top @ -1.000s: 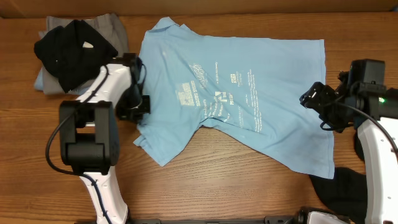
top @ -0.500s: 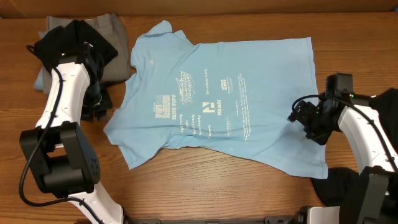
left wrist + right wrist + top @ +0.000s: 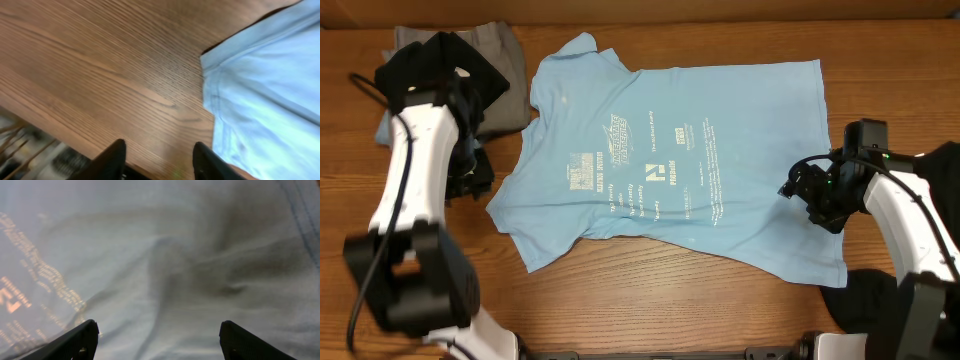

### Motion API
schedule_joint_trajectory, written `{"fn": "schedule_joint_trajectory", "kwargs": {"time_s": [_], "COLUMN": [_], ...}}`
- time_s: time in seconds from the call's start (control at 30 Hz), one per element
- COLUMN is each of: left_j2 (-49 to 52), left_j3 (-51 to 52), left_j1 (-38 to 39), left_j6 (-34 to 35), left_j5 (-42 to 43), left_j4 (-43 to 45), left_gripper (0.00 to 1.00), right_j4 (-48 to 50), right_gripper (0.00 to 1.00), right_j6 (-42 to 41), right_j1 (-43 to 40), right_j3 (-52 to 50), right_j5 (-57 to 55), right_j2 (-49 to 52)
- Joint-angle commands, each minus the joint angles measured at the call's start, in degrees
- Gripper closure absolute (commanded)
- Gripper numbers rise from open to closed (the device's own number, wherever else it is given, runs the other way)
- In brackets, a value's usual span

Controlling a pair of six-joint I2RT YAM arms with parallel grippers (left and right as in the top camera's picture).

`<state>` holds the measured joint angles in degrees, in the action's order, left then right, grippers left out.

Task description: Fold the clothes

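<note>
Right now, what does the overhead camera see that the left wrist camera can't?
Overhead only: the whole sky-blue T-shirt with its lettering, a black garment atop a grey garment, and the right hand over the shirt. Left wrist only: the left hand close up, fingers parted and empty. Both: the wooden table and the shirt's edge.

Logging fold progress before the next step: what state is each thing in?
light blue T-shirt: spread flat, print up, unfolded.
black garment: crumpled on top of the grey garment.
grey garment: partly covered.
left gripper: open, empty, over the table.
right gripper: open, empty, over the T-shirt.
</note>
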<state>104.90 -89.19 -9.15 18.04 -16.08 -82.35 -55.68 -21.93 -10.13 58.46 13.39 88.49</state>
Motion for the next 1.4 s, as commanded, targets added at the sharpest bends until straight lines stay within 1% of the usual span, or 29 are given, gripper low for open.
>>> {"fn": "schedule_joint_trajectory", "kwargs": {"time_s": [0.0, 0.1, 0.23, 0.33, 0.4, 0.47, 0.53, 0.7, 0.87, 0.93, 0.97, 1.0, 1.07, 1.1, 1.2, 1.27, 1.37], "left_j2": [-11.06, -15.19, -17.62, -17.64, -17.64, -17.59, -17.59, -17.59, -17.59, -17.59, -17.59, -17.59, -17.59, -17.59, -17.62, -17.62, -17.66], "left_j3": [-0.39, 2.73, 12.15, 21.79, 28.11, 33.31, 37.64, 44.06, 47.93, 48.74, 48.92, 48.94, 48.54, 48.11, 44.78, 40.81, 34.49], "left_j1": [-0.48, -0.46, -0.31, 0.61, 1.90, 3.43, 5.14, 8.11, 8.87, 8.85, 8.85, 8.85, 8.76, 8.70, 7.56, 6.01, 3.96], "left_j6": [0.42, 0.17, -0.76, -2.34, -2.84, -2.82, -2.80, -2.29, -0.63, -0.61, -0.63, -0.63, 0.13, 0.50, 1.70, 1.73, 1.36], "left_j5": [4.33, 9.68, 17.29, 26.82, 31.08, 33.27, 33.92, 32.15, 26.88, 24.83, 24.35, 23.98, 24.02, 23.82, 22.80, 21.51, 20.04], "left_j4": [-0.35, 0.33, 3.37, 7.76, 11.74, 15.74, 19.50, 27.06, 33.75, 35.95, 36.39, 36.52, 34.88, 33.44, 26.38, 20.72, 15.19], "left_gripper": [0.47, 0.44, 0.46, 0.46, 0.45, 0.44, 0.42, 0.35, 0.36, 0.41, 0.50, 0.66, 0.91, 0.96, 0.96, 0.96, 0.96], "right_j4": [0.17, 0.85, 1.33, 0.94, 0.66, 0.52, 0.55, 0.57, 0.55, 0.52, 0.48, 0.31, -0.20, -0.52, -1.75, -2.08, -2.05], "right_gripper": [0.19, 0.19, 0.14, 0.12, 0.11, 0.10, 0.10, 0.10, 0.10, 0.10, 0.10, 0.09, 0.08, 0.08, 0.07, 0.07, 0.07], "right_j6": [1.42, 1.38, 1.36, 1.33, 0.85, 0.66, 0.48, 0.28, 0.33, 0.35, 0.33, 0.33, 0.26, 0.24, -0.83, -0.81, -0.83], "right_j1": [0.11, 0.11, 0.11, 0.11, 0.11, 0.11, 0.11, 0.11, 0.11, 0.11, 0.11, 0.11, 0.02, -0.13, -0.85, -1.38, -1.79], "right_j3": [-0.22, -0.22, -0.22, -0.22, -0.22, -0.24, -0.22, -0.24, -0.24, -0.24, -0.24, -0.24, -0.24, -0.26, -0.37, -0.50, -1.05], "right_j5": [4.61, 5.88, 6.23, 6.23, 6.21, 6.21, 6.19, 6.19, 5.73, 5.16, 4.48, 3.10, 0.87, 0.13, -1.38, -1.60, -1.57], "right_j2": [-6.12, -11.04, -16.31, -18.32, -18.45, -18.16, -17.70, -16.17, -15.56, -15.56, -15.56, -15.56, -15.54, -15.54, -15.34, -14.80, -13.44]}}
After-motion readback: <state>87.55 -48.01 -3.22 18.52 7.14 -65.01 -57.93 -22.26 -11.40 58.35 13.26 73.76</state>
